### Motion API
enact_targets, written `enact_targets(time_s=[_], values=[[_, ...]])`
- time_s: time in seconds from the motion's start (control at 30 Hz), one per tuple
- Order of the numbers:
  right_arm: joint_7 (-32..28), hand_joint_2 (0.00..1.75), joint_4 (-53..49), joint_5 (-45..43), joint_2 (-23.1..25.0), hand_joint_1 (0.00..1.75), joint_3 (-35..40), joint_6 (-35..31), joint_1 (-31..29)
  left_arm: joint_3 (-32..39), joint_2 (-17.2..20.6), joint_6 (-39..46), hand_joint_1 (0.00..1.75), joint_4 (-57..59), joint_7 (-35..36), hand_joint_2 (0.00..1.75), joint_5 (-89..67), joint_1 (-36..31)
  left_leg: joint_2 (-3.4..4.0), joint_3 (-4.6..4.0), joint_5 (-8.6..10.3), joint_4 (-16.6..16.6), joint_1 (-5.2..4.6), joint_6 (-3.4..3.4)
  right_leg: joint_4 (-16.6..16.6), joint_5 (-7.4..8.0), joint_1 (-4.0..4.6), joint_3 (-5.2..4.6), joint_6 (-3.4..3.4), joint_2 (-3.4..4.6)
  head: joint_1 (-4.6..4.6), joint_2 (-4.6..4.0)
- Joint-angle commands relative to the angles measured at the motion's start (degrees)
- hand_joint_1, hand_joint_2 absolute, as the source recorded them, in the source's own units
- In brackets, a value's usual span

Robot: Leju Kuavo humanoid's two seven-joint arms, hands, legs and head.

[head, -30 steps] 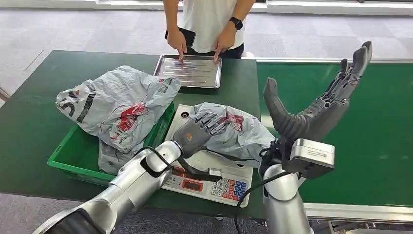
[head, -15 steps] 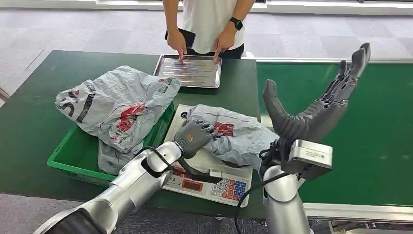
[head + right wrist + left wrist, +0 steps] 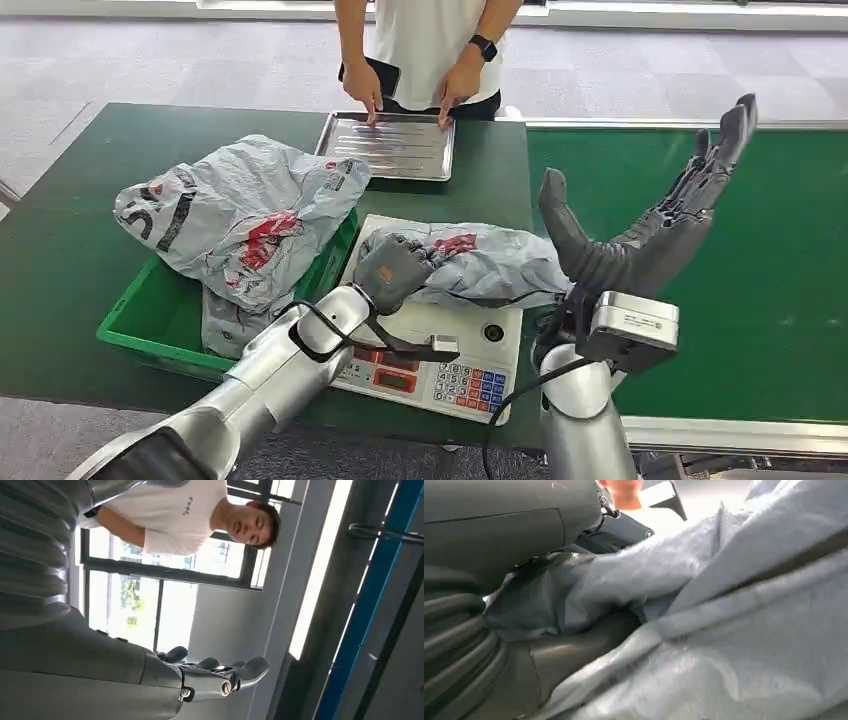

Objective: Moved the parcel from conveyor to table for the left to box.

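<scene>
1. My left hand (image 3: 392, 272) has closed on the near-left end of the parcel (image 3: 480, 265). A second ago its fingers only lay flat on top.
2. The parcel is now bunched flatter on the scale (image 3: 440, 345).
3. Left wrist view: bag film wrapped between thumb and fingers (image 3: 589, 640), so the grip looks real.
4. Right hand (image 3: 655, 215) stays up at 3 o'clock, fingers spread wide, holding nothing.
5. Judgement: grasp done; next is lifting to the green bin (image 3: 135, 325) at 9 o'clock.
</scene>
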Motion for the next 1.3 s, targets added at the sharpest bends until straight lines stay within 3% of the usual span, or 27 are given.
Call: enact_targets(time_s=[0.03, 1.3], values=[[0.16, 1.75, -0.21, 0.07, -0.83, 0.0, -2.13, 0.06, -0.41, 1.6, 1.96, -0.53, 1.75, -2.46, 0.25, 1.75, -0.26, -1.77, 0.04, 0.07, -0.01, -0.06, 0.01, 0.04, -0.08, 0.01, 0.02, 0.07, -0.01, 0.02, 0.0, 0.0], [0.16, 1.75, -0.21, 0.07, -0.83, 0.0, -2.13, 0.06, -0.41, 1.6, 1.96, -0.53, 1.75, -2.46, 0.25, 1.75, -0.26, -1.77, 0.01, 0.06, -0.01, -0.05, 0.02, 0.04, -0.08, 0.0, 0.02, 0.08, -0.01, 0.0, 0.0, 0.0]])
